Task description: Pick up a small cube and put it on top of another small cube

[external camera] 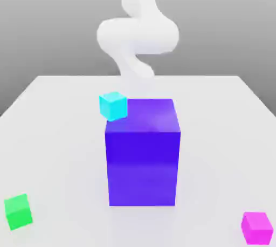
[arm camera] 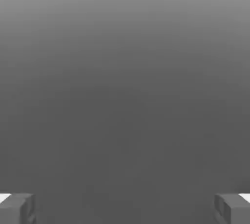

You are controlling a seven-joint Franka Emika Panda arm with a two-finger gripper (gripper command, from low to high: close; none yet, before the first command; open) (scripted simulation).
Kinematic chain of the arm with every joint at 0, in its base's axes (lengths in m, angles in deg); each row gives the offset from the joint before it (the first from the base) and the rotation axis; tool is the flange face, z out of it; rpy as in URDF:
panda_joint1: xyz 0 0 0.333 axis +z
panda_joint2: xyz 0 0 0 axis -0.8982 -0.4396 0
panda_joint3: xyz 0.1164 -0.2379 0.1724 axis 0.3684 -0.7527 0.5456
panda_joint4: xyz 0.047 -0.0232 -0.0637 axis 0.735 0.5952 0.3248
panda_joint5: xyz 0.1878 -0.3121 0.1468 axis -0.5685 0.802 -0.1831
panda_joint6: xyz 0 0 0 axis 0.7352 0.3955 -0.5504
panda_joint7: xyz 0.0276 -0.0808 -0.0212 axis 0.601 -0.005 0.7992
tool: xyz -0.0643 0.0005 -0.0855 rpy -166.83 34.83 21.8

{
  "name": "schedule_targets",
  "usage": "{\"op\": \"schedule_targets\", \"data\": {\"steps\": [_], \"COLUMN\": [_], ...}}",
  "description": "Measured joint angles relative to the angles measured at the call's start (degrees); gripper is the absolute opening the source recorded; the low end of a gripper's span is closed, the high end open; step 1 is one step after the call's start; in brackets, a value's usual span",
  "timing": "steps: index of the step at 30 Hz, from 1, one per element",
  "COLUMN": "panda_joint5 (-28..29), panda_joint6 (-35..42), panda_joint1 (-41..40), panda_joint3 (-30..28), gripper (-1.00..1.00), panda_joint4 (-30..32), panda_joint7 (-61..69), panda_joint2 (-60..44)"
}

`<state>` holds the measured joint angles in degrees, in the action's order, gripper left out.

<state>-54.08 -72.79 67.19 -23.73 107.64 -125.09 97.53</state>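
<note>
I've got the gripper spread wide on the hand view, its two grey fingertips sitting far apart with nothing between them, just flat grey beyond. Out on the exterior view, the white arm curls up behind the back of the pale surface. Right in the middle stands the big blue-violet cube, and tucked against its upper corner on the exterior view's left is the small cyan cube, overlapping it from this angle. The small cube I'm after, the magenta-pink one, sits down in the near corner on the exterior view's right, well apart from the big cube. Over in the opposite near corner, on the exterior view's left, there's the small green cube.
</note>
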Motion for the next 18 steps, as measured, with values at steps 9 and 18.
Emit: {"op": "schedule_targets", "data": {"steps": [9, 18], "panda_joint5": [-3.42, -5.62], "panda_joint6": [-5.55, -11.04], "panda_joint1": [10.47, 17.53], "panda_joint3": [-2.04, -0.09], "gripper": [0.00, 0.00], "panda_joint4": [-0.27, -0.53], "panda_joint7": [19.44, 37.69], "panda_joint2": [-19.09, -37.77]}}
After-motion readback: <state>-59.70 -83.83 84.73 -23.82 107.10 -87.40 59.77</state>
